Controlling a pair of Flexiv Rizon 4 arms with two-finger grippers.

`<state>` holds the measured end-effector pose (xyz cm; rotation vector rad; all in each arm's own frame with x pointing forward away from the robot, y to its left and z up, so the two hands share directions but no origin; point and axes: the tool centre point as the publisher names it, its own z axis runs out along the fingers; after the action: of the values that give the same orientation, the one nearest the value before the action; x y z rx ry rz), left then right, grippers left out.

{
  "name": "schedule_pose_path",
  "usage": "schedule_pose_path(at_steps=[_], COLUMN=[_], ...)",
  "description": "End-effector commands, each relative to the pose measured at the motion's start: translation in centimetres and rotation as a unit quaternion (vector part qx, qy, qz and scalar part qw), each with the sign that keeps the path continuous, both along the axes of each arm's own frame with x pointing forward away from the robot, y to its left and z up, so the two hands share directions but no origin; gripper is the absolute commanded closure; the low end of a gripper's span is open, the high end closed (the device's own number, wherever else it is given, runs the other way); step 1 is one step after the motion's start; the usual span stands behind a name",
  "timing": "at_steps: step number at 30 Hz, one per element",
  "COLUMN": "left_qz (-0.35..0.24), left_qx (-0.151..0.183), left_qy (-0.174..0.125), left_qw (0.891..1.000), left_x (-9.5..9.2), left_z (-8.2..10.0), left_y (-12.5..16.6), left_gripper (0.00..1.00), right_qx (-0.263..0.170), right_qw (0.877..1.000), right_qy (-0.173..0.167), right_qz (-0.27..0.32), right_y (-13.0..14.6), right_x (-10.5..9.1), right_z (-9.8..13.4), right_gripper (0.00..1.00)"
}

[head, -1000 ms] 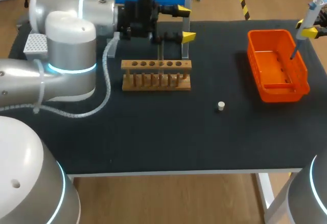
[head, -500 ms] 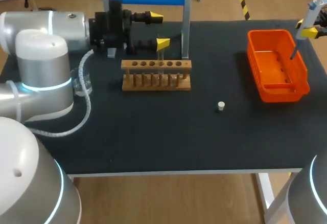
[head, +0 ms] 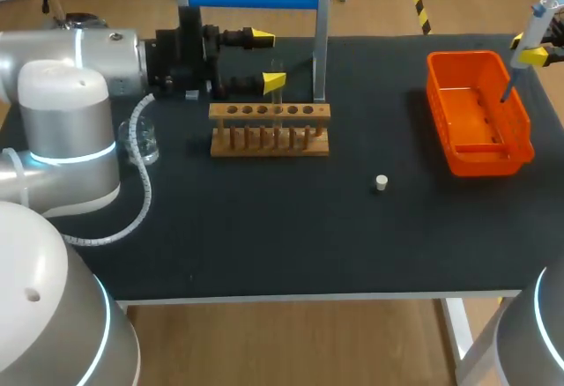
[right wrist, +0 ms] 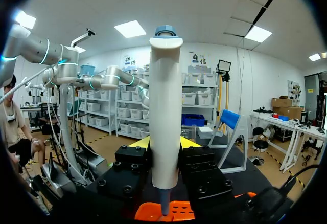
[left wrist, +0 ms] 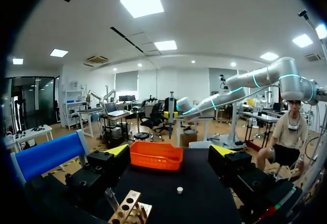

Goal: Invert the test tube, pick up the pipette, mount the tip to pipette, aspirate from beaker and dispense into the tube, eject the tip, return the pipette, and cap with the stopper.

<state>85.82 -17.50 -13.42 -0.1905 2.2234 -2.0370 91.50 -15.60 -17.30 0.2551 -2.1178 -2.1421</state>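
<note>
— where's the test tube (head: 278, 95)?

— upright in the wooden rack (head: 269, 130), in a hole toward its right end. it looks mouth up to me. i can't tell whether there's liquid in it.

— and your pincers?

— my left pincer (head: 266, 59) hangs just behind the rack, turned on its side. its fingers are spread wide and hold nothing. the tube's top rises near the lower yellow tip, but i can't tell if they touch. my right pincer (head: 539, 51) is well away at the far right of the table (head: 264, 227). it's clamped from both sides on the white body of the pipette (right wrist: 165, 106), which hangs upright with its thin end over the orange bin (head: 458, 152).

— so how far along are you?

— i'd say the tube has been turned over and set in the rack, and the pipette is plainly picked up. i judge mounting the tip comes next. the nozzle is too small for me to tell if a tip is on it.

— what's left?

— mounting the tip, aspirating from the beaker, dispensing into the tube, ejecting the tip, putting the pipette back, then capping. the stopper (head: 381, 182) lies on the table in front of the rack and to its right, well apart from the tube. the beaker (head: 145, 144) stands left of the rack, by my left arm.
</note>
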Motion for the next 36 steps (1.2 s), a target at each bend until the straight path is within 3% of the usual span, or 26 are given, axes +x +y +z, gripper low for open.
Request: schedule_pose_path(at_steps=[1,16,36], left_qz=[0.003,0.003,0.003], left_qx=[-0.001,-0.001,-0.001], left_qy=[-0.001,-0.001,-0.001], left_qw=[1.0,1.0,1.0], left_x=[-0.2,-0.2,-0.2], left_z=[0.0,0.0,0.0], left_y=[-0.1,-0.1,-0.1], left_gripper=[0.0,0.0,0.0], right_qx=[-0.001,-0.001,-0.047], right_qw=[1.0,1.0,0.998], right_qy=[0.0,0.0,0.007], right_qz=[0.002,0.002,0.05], right_y=[-0.1,-0.1,16.1], right_x=[0.2,0.2,-4.6], right_z=[0.1,0.1,0.9], right_gripper=[1.0,1.0,1.0])
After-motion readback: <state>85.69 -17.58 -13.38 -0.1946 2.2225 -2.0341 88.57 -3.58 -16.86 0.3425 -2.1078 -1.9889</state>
